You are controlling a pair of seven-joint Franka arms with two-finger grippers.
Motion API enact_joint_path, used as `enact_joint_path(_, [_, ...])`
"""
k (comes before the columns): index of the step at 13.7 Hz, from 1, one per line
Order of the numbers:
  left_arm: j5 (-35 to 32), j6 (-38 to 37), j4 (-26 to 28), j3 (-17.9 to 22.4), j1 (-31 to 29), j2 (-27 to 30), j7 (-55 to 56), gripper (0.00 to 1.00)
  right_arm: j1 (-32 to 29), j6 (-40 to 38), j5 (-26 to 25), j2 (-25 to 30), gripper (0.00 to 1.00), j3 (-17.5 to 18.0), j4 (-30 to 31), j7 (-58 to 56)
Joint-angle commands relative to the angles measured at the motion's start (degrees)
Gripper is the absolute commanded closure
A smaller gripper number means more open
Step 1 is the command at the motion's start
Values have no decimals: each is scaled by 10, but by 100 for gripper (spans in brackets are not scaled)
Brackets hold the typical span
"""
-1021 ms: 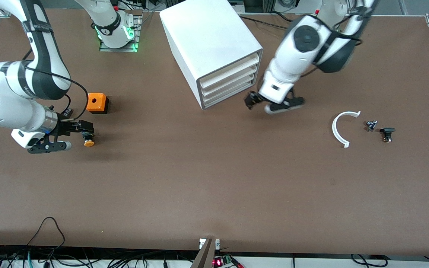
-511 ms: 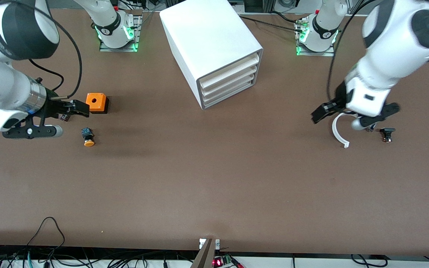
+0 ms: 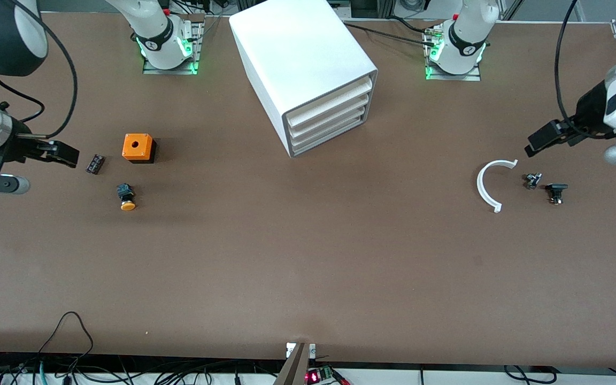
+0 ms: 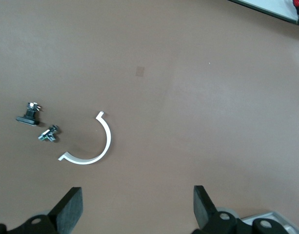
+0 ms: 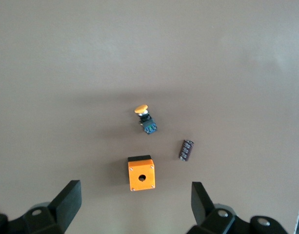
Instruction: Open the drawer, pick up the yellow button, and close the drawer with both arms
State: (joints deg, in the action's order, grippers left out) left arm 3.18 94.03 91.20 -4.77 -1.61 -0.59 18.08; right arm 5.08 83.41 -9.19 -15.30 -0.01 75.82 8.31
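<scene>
Front view: right gripper (image 3: 62,155) spread wide, empty, up near the orange cube (image 3: 138,148); left gripper (image 3: 546,140) wide, empty. Button (image 3: 125,197) on the surface just nearer the camera than the cube; drawer (image 3: 328,97) shut.

The left tool (image 4: 137,207) hangs over the bare brown counter (image 4: 198,97), its two black fingers (image 4: 71,204) spread wide with nothing between them. On the counter lies a white half-ring clip (image 4: 93,146). Just beside it sits a small metal screw part (image 4: 48,135), and near that a small black part (image 4: 28,116). None of them touch.
</scene>
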Motion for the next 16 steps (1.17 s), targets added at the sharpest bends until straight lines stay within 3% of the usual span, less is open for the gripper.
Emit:
enact_joint_path(1, [-33, -14, 2, 5, 6, 16, -78, 0, -2, 12, 18, 37, 0, -16, 53, -5])
enact_joint_path(4, [-34, -15, 3, 15, 1, 20, -109, 0, -20, 59, 45, 69, 0, -41, 117, -49])
enact_joint_path(6, [-34, -18, 4, 19, 1, 17, -107, 0, -33, 100, 48, 98, 0, -44, 169, -78])
enact_joint_path(10, [-34, -42, -8, 20, 1, 9, -110, 0, -32, 114, 50, 139, 0, -38, 215, -75])
enact_joint_path(16, [-34, -39, -8, 20, 1, 9, -110, 0, -33, 124, 72, 144, 0, -51, 227, -82])
